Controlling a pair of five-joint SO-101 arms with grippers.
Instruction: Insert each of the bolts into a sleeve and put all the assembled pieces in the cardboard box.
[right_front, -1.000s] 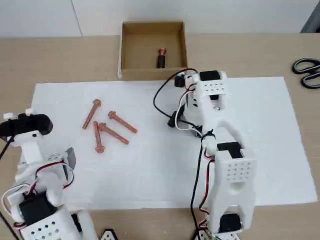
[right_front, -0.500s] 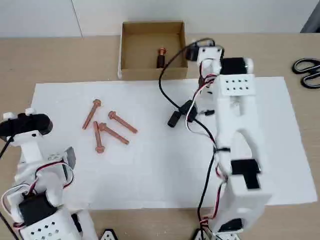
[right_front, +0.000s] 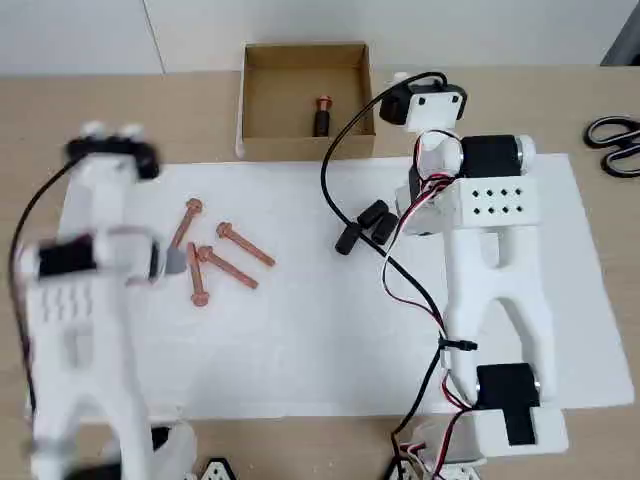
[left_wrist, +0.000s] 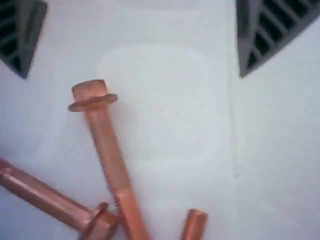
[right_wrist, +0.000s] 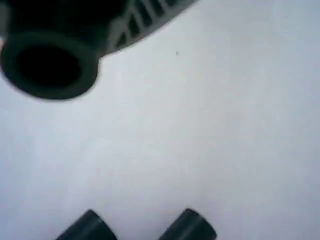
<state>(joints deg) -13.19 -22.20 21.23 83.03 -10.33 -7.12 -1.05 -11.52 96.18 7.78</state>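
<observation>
Left arm (right_front: 90, 260) has swung up from its corner to over the four loose bolts (right_front: 215, 255), left gripper (left_wrist: 132, 75) spread wide above one. Right arm (right_front: 485, 205) has moved right and is now beside the sleeves; the box (right_front: 242, 100) holds one assembled piece (right_front: 322, 115). Can't tell the right gripper (right_wrist: 115, 25) state. The next bolt-sleeve pairing looks to be starting.

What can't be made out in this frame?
High view: left arm smeared by motion blur; scissors cut off by the right edge.
Left wrist view: three bolts, each cut off by a frame edge.
Right wrist view: nearest sleeve blurred, held or not cannot be told; two other sleeves cut off by the edge.
</observation>
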